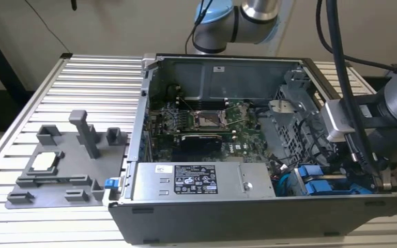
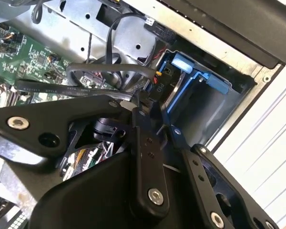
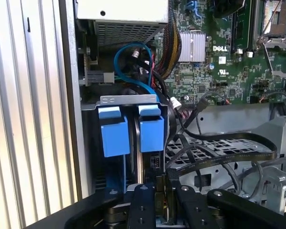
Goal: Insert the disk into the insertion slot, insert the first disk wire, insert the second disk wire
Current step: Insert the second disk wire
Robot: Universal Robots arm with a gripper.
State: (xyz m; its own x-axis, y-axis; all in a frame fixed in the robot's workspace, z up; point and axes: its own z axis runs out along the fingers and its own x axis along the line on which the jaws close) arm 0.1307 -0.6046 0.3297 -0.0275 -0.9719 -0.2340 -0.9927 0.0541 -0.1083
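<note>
Fingers just beside disk, seated in insertion slot.

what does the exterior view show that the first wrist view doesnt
Exterior view: the whole open computer case on a slatted table, a grey fixture tray at that view's left, the labelled power supply box and the robot arm.

First wrist view: the blue disk carrier tabs up close in the insertion slot, a looped blue cable, and the claw just below the carriers.

Both: the green motherboard and blue carriers.
</note>
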